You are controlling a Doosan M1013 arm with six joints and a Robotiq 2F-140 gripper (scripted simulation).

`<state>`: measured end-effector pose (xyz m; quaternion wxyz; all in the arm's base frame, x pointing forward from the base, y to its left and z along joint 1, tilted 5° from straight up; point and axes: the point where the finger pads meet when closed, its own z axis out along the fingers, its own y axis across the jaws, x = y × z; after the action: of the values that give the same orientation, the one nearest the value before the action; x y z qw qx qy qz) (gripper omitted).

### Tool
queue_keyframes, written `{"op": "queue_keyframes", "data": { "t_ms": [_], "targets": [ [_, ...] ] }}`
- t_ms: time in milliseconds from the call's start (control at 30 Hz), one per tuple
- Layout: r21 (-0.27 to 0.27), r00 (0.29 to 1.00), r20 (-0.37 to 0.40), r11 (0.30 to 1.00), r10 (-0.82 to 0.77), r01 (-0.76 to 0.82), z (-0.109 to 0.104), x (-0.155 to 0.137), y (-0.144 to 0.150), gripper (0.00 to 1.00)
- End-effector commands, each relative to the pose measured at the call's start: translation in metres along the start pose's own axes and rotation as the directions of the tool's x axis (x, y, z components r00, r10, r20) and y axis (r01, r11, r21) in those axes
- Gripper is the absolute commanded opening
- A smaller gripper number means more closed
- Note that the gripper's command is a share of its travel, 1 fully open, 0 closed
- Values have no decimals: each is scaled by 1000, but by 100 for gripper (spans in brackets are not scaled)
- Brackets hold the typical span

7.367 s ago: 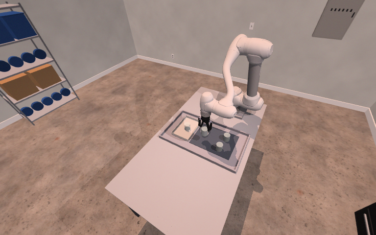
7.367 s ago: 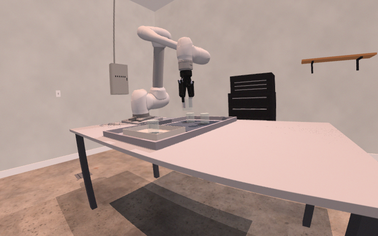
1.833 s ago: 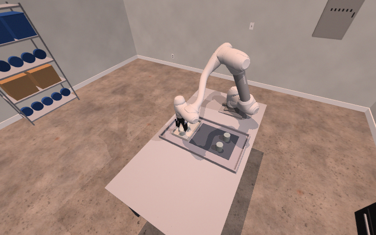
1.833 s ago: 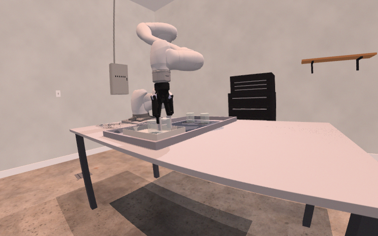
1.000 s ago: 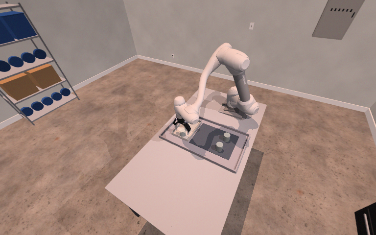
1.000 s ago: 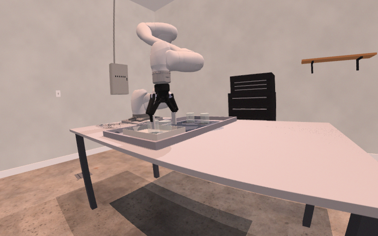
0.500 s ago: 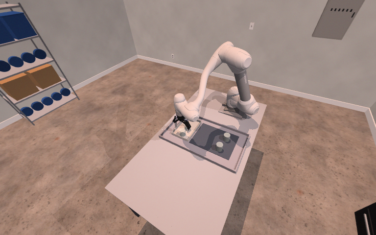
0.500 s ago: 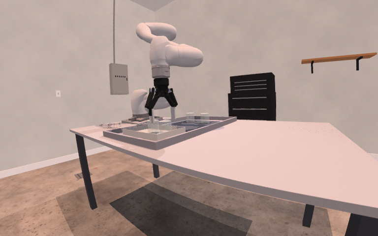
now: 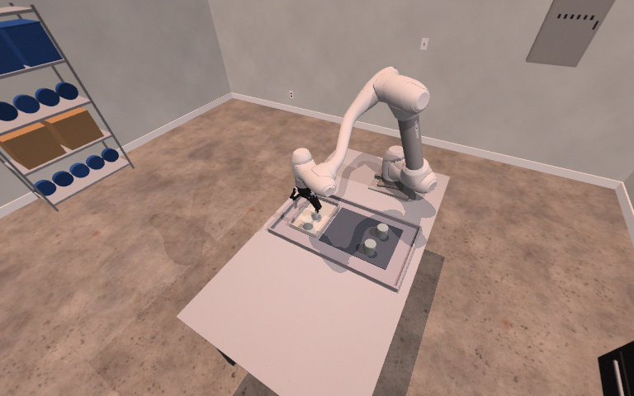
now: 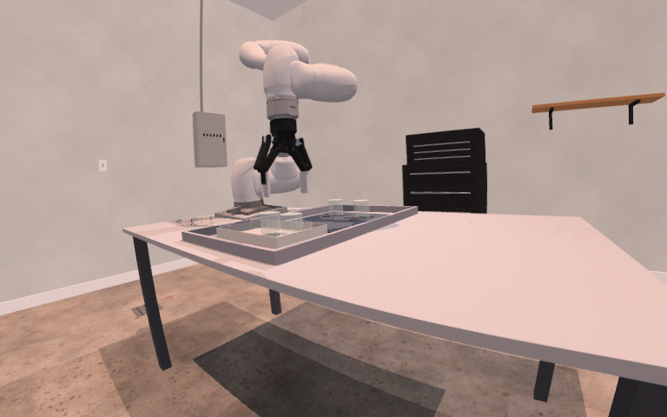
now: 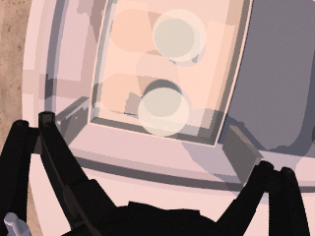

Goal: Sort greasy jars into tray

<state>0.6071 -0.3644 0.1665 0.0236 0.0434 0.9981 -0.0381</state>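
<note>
Two glass jars [image 9: 316, 215] [image 9: 307, 226] [image 11: 177, 35] [image 11: 163, 110] stand mouth down inside the pale tray [image 9: 328, 219] [image 10: 265, 236]; in the exterior view they are faint shapes [image 10: 290, 217] [image 10: 270, 225]. Two more jars [image 9: 381, 230] [image 9: 370, 247] [image 10: 335, 207] [image 10: 361, 207] stand upright on the dark drying mat [image 9: 341, 226] [image 11: 283, 59]. My gripper [image 9: 305, 203] [image 10: 284, 188] is open wide and empty. It hangs above the tray, clear of the jars, with the nearer tray jar below and a little ahead of it.
A low grey frame [image 9: 402, 275] [image 10: 294, 253] surrounds the tray and the mat on the steel table [image 9: 290, 317] [image 10: 467, 265]. The arm's base [image 9: 406, 175] stands at the table's far end. A shelf rack and a black cabinet stand off the table.
</note>
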Motion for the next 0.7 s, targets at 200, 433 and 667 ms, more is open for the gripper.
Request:
{"op": "queue_keyframes", "data": {
  "t_ms": [200, 433, 667],
  "targets": [
    [-3, 1000, 0, 1000, -2, 2, -28, -2, 1, 100],
    [-3, 1000, 0, 1000, -2, 2, -28, -2, 1, 100],
    [-3, 1000, 0, 1000, -2, 2, -28, -2, 1, 100]
  ]
}}
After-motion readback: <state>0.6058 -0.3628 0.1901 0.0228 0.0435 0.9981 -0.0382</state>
